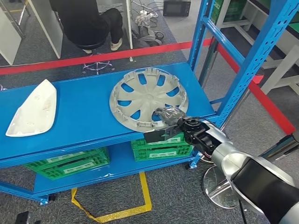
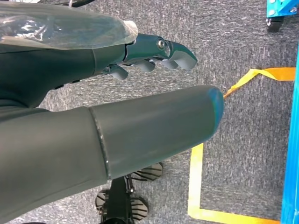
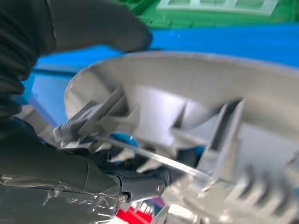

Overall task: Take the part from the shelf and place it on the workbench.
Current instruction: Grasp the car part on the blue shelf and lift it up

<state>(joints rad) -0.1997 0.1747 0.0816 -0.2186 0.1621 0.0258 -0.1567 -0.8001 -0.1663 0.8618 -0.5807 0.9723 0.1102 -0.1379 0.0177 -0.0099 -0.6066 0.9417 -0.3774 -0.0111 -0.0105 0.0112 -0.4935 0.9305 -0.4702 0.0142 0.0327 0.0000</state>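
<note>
We see the grey wheel cover (image 1: 148, 98) lying flat on the blue shelf (image 1: 84, 116), ribbed inner side up, near the right front edge; being round, it has no long axis. Our right hand (image 1: 168, 122) pinches its near rim, thumb under, fingers (image 3: 105, 158) inside. Left hand (image 2: 105, 93) hangs over the floor, fingers apart, holding nothing. A white cover (image 1: 33, 109) lies at the shelf's left.
</note>
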